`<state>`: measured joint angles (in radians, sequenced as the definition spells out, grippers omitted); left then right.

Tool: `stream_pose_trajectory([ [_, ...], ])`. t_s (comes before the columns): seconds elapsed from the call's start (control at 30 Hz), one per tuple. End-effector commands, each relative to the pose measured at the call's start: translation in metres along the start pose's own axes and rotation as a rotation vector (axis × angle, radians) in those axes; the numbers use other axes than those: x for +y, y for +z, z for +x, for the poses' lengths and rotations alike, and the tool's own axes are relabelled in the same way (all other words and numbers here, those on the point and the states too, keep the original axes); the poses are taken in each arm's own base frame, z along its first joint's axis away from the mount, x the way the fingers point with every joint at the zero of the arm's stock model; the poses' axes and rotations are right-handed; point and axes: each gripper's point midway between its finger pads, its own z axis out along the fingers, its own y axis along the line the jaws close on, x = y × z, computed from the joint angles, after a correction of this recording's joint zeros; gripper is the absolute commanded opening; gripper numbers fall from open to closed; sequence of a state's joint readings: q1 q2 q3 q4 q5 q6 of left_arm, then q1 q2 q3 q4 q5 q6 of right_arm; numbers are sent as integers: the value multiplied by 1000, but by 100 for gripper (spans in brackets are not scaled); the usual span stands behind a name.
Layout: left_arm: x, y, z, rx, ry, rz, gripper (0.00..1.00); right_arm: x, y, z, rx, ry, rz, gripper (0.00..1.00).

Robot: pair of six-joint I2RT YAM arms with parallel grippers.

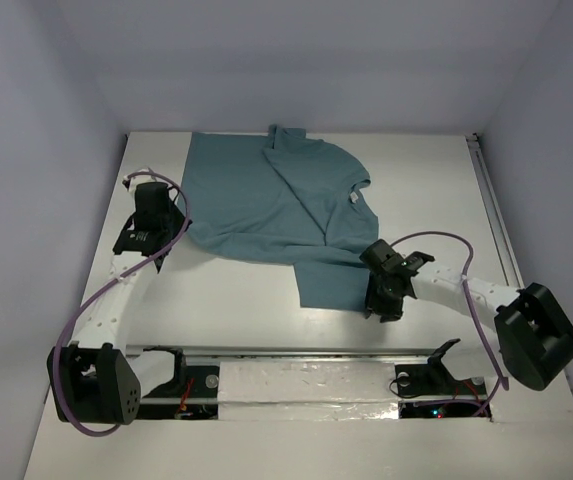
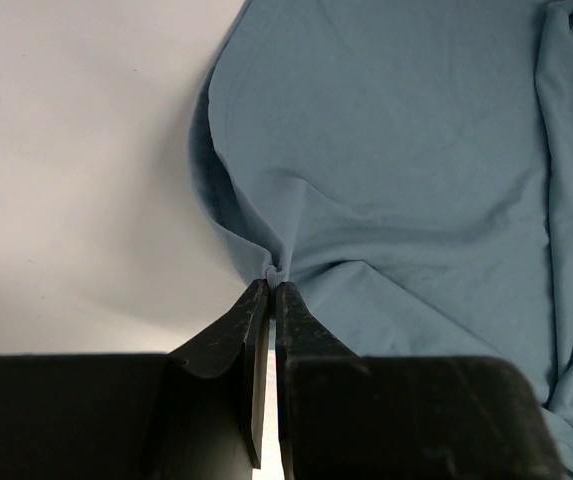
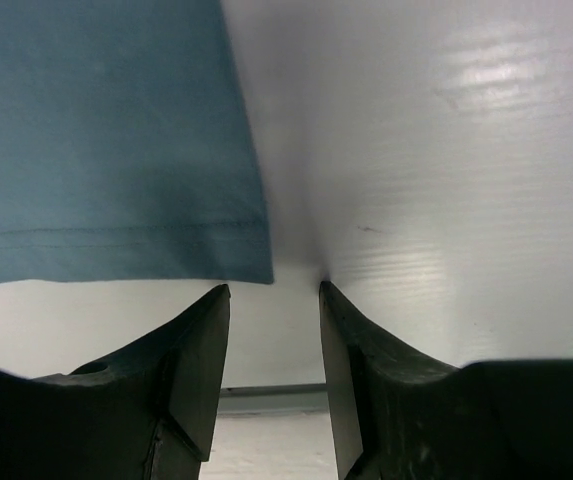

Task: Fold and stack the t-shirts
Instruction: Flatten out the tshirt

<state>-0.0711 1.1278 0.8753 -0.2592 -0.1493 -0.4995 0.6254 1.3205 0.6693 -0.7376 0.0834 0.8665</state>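
T-shirt (image 1: 266,200), teal-blue, partly folded on white bench (image 1: 446,190). Left gripper (image 2: 271,287) clenched on its left edge; right gripper (image 3: 274,292) released, empty, beside the hem corner

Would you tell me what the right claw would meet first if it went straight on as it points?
Most likely the hem corner of the t-shirt, lying just ahead of the open right claw, slightly to one side. Otherwise only bare table shows ahead. Depth is unclear.
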Motion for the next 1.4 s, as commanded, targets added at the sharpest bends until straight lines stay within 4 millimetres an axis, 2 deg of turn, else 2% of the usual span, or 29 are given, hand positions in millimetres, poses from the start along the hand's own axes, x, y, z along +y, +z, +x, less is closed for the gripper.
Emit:
stream_pose_trajectory([
  [0.0, -7, -7, -7, -39, -14, 34, 0, 20, -12, -31, -132, 29, -37, 47],
  [0.07, -6, -8, -6, -37, -15, 35, 0, 21, -12, -34, -138, 21, -32, 48],
  [0.13, -8, -8, -4, -31, -8, 38, 0, 23, -10, -36, -137, 14, -27, 54],
  [0.23, -6, -9, -4, -35, -4, 29, 0, 29, -15, -44, -170, 26, -50, 54],
  [0.3, -4, -9, -3, -32, -2, 26, 0, 23, -15, -48, -194, 25, -13, 54],
  [0.5, -7, -10, -2, -33, 4, 31, 0, 13, 8, -33, -133, 25, 33, 49],
  [0.67, -7, -10, -4, -34, 9, 29, 0, 12, 14, -25, -108, 39, 16, 44],
  [0.77, -8, -8, -3, -30, 8, 30, 0, 14, 20, -19, -64, 36, 27, 31],
  [0.8, -7, -8, -3, -31, 8, 29, 0, 13, 22, -17, -54, 36, 30, 23],
  [0.83, -7, -9, -3, -34, 9, 27, 0, 14, 22, -17, -59, 43, 28, 18],
  [0.87, -7, -9, -4, -36, 10, 28, 0, 11, 23, -16, -62, 49, 34, 15],
  [1.0, -10, -13, -11, -49, 11, 36, 0, 11, 10, -28, -123, 67, 28, 1],
  [1.07, -13, -16, -14, -56, 10, 48, 0, 15, -10, -41, -185, 73, 1, 0],
  [1.1, -14, -17, -16, -58, 8, 51, 0, 19, -30, -50, -217, 73, -16, 0],
  [1.13, -19, -23, -26, -80, 3, 65, 0, 19, -47, -62, -276, 78, -22, 0],
  [1.2, -29, -35, -35, -100, 9, 90, 0, 17, -98, -78, -377, 67, -71, 0],
  [1.23, -42, -51, -56, -144, 3, 120, 0, 27, -144, -102, -486, 68, -131, 0],
  [1.3, -61, -76, -81, -200, 3, 160, 0, 20, -202, -114, -580, 69, -164, 0],
  [1.33, -77, -106, -118, -286, -24, 209, 0, 24, -265, -134, -704, 105, -245, 0],
  [1.37, -85, -123, -132, -311, -31, 236, 0, 20, -296, -140, -761, 92, -265, 0],
])
